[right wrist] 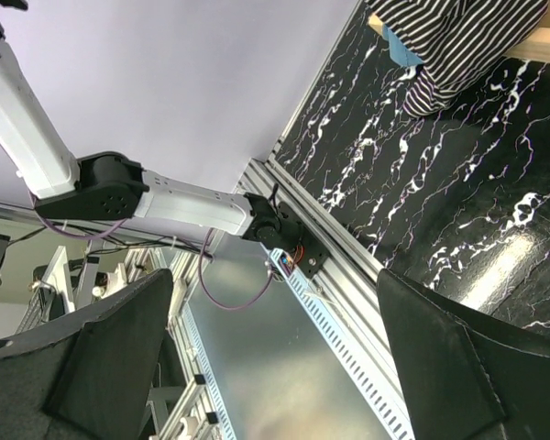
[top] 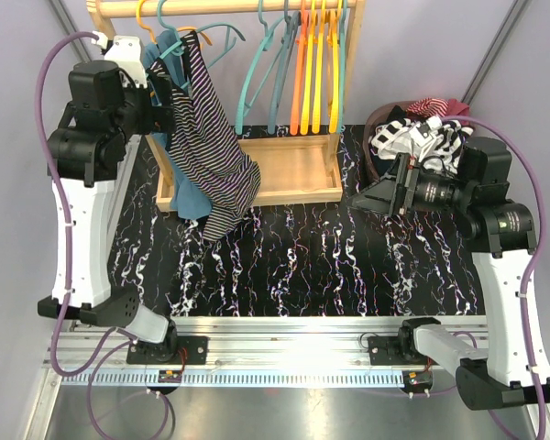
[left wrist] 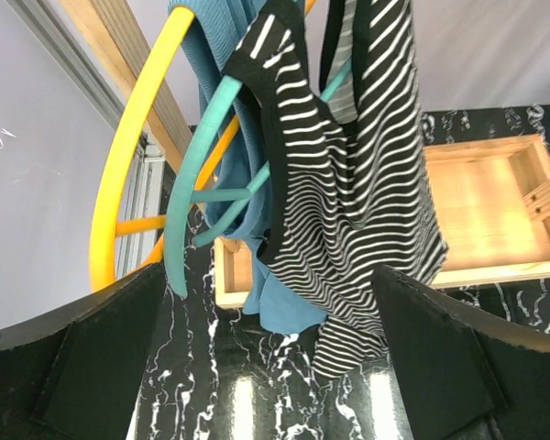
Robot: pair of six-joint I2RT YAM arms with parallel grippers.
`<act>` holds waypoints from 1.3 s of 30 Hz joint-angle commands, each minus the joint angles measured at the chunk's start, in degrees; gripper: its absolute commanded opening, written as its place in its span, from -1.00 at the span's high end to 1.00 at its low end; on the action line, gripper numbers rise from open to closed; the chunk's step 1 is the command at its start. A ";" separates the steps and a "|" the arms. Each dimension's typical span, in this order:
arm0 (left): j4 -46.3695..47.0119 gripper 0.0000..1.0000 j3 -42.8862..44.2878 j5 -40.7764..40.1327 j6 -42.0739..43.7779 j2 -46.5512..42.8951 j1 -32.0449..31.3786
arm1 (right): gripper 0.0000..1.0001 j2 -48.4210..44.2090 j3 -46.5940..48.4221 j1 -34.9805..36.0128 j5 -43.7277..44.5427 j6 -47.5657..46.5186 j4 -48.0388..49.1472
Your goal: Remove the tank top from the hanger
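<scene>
A: Where does the left tool [left wrist: 270, 390] stand?
B: Raised at the left end of the wooden rack [top: 298, 174], jaws spread wide and holding nothing; the striped tank top [left wrist: 348, 192] hangs just in front of them

A: And the top itself?
B: On the teal hanger [left wrist: 197, 183], a strap looped over the hanger's arm, draped in front of a blue garment [left wrist: 275, 302]. Its hem droops past the rack's tray toward the black marbled surface [top: 348, 266]

A: How will it handle?
B: I judge it light, limp and stretchy. It should give little resistance, but it may drag the hanger along if pulled sideways. I would pinch the strap or neckline close to the hanger's arm and lift it over the end, keeping clear of the blue cloth behind

A: And to the right?
B: Empty hangers [top: 302, 69] on the rail, then the right tool [right wrist: 284, 367], also wide and empty, above the surface's right side, well apart from the top
</scene>
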 commanded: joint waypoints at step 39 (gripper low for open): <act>8.14 -0.33 -1.73 21.87 2.28 5.21 6.99 | -1.00 3.03 -4.25 2.59 0.96 -3.52 2.82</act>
